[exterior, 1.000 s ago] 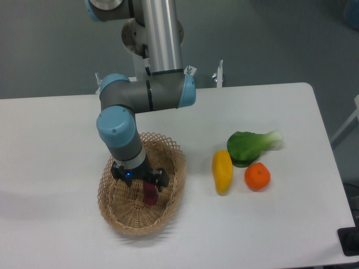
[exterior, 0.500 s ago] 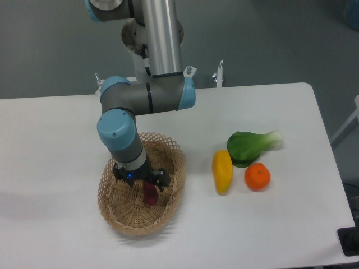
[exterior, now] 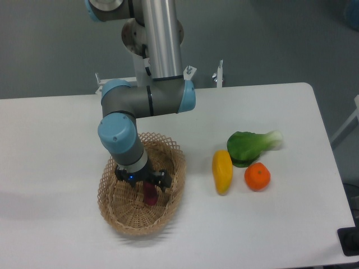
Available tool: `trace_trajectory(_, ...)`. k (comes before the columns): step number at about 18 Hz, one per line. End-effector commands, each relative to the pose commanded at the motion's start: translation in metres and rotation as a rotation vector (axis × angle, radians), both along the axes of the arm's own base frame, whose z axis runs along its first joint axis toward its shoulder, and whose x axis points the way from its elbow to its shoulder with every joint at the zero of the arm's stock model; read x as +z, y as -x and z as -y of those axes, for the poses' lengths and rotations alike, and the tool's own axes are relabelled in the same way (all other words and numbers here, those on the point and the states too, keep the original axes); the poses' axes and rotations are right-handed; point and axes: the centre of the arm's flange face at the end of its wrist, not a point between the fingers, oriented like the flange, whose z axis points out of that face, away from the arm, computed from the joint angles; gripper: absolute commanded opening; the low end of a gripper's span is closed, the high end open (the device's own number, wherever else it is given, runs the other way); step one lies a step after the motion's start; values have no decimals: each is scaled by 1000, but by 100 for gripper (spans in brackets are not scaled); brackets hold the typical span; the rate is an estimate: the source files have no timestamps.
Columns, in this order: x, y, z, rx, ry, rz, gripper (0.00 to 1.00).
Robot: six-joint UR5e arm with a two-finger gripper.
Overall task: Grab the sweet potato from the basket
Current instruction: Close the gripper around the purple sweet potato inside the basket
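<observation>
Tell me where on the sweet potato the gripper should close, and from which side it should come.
Probably across the slim middle of the sweet potato, coming straight down from above. It lies low inside the basket, whose raised woven rim blocks any sideways approach. The gripper already sits directly over it, hiding its upper end, but the fingers have not closed on it yet.

On the white table [exterior: 56,140] — a yellow fruit [exterior: 222,171], green leafy vegetable [exterior: 249,147] and, touching it, an orange [exterior: 257,176].

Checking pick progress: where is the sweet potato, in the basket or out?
In. The sweet potato lies inside the basket, under the gripper.
</observation>
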Motion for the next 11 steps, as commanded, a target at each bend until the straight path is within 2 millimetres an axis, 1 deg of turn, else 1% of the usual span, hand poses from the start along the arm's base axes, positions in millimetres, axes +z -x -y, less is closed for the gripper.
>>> trace_trajectory(3,4,2,-2,-3,-6,-6,77)
trace_trajectory(5,5,2,-2,-6,-6,-8,62)
trace_trajectory(7,6,2,-2,-7,-7,-9,51)
trace_trajectory(8,6,2,-2,-9,-5,-8,47)
trace_trajectory(9,6,2,-2,-18,-5,-9,45)
trace_trajectory(11,8,1,-2,-30,-3,-10,45)
